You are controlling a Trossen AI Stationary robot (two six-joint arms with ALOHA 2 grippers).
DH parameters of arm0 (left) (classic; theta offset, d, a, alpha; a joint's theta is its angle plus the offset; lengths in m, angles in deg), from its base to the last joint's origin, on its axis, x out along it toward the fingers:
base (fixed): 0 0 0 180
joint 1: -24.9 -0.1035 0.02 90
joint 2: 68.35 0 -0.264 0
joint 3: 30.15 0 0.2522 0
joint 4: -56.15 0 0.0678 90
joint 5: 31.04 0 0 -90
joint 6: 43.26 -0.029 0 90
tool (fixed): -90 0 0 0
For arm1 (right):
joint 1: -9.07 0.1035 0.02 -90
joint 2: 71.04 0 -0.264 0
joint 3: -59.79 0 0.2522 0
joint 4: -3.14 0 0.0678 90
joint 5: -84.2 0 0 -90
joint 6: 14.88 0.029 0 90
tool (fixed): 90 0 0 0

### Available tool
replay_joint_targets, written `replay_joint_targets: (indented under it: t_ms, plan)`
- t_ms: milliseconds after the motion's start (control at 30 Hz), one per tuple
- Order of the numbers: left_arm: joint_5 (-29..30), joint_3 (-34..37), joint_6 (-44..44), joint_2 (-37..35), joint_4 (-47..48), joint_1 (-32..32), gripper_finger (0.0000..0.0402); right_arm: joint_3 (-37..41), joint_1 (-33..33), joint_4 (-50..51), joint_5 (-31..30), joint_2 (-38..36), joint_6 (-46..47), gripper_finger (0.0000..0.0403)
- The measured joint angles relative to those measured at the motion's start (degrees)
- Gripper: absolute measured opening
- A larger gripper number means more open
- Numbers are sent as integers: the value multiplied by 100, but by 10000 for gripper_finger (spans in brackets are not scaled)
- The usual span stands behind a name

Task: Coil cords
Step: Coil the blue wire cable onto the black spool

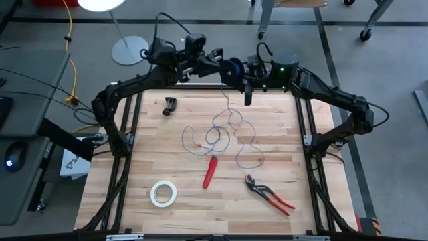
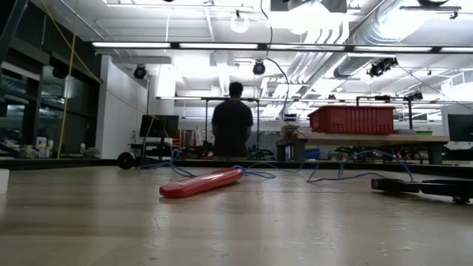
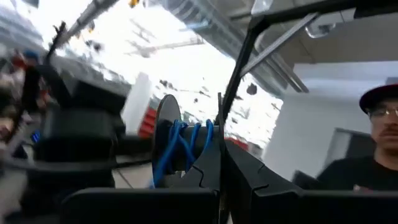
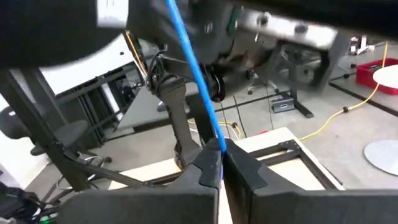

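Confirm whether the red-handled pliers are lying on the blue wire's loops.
No. The pliers lie apart from the wire, nearer the table's front right.

A: What is lying on the wooden surface right now?

B: A thin blue wire is sprawling in loose loops across the middle. A red-handled tool is resting just beside its near loops, red-handled pliers are lying to the right, a white tape roll is sitting near the front left, and a small black clamp is sitting far left.
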Motion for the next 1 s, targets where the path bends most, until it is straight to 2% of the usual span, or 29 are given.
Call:
replay_joint_targets:
  t_ms: [167, 267, 567, 800, 900, 1000]
  plan:
    - [438, -4, -178, -6, -223, -165, 0, 0, 18, 2, 19, -2, 125, 0]
    - [440, -4, -143, -1, -209, -332, 0, 0, 27, 24, 35, -2, 125, 0]
    - [98, -4, -64, -1, -46, -990, 0, -4, 18, 47, 18, -78, 88, 0]
    - [-358, -4, -50, -2, 411, -1196, 0, 2, -49, 244, -113, -224, 79, 3]
    - [-517, -4, -2, -45, 592, -1204, 0, 2, -83, 434, -121, -266, 79, 25]
    - [-539, -4, -79, -141, 632, -1202, 0, 4, -92, 563, -162, -269, 19, 65]
